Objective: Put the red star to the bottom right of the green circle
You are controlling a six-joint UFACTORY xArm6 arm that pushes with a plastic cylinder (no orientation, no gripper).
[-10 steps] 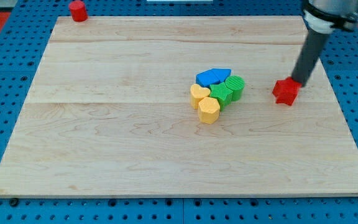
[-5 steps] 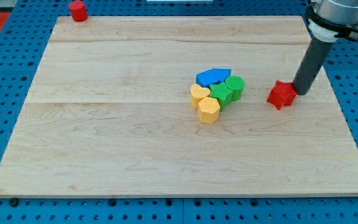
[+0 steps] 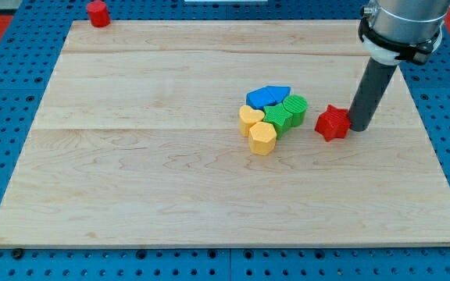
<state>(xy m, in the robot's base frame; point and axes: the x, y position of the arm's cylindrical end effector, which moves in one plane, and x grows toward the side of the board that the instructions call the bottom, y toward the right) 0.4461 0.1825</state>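
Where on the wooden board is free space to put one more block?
Free: everything left of the yellow heart block, and the strip below the yellow hexagon block. Crowded: the centre cluster to the red star block and my tip.

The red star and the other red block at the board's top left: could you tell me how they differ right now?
The red star lies well inside the board, right of the clustered blocks, with my tip against its right side; the other red block sits alone by the board's top-left corner, with nothing near it. The red star shows pointed arms; the red block's shape is too small to make out. Both are the same red.
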